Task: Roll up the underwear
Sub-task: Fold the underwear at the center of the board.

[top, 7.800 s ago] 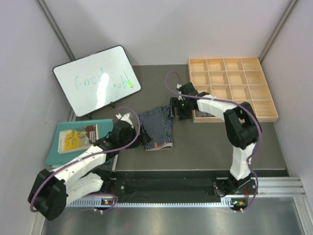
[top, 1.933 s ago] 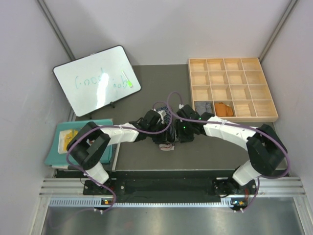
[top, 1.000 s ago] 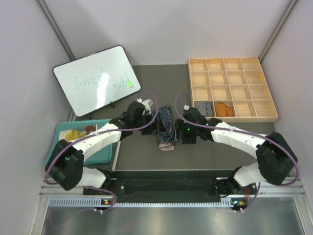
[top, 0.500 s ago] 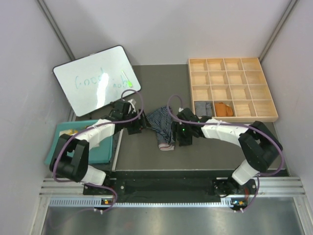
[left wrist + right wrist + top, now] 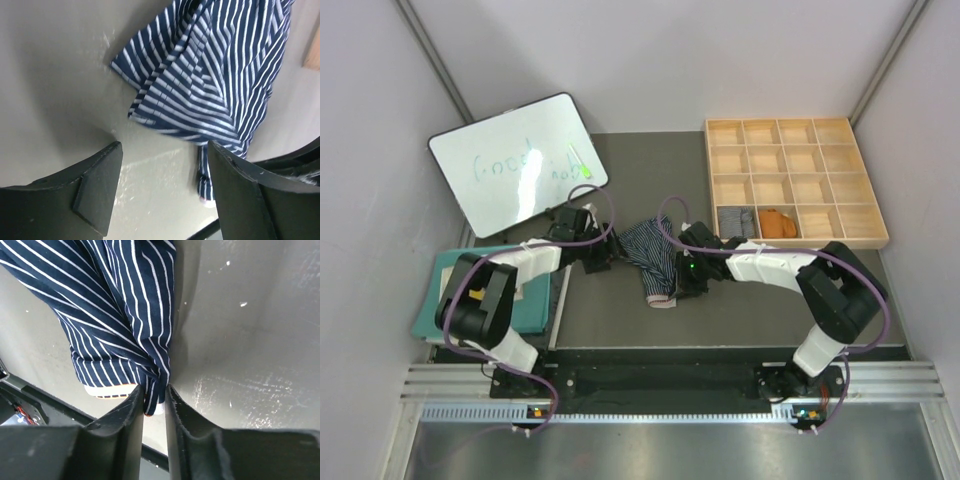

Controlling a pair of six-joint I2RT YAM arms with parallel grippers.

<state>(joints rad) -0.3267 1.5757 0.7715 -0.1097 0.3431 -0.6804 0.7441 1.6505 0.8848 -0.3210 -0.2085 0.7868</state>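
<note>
Because the navy striped pair [image 5: 650, 255] looked limp and light, my right tool [image 5: 154, 410] clenched its doubled hem, the firmest hold; my left tool [image 5: 162, 186] gaped empty.

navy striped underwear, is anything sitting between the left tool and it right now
Nothing visible does. The left tool is open, with only bare table between its fingertips and the nearest corner of the navy striped underwear. The right tool is shut on a fold of the same garment.
</note>
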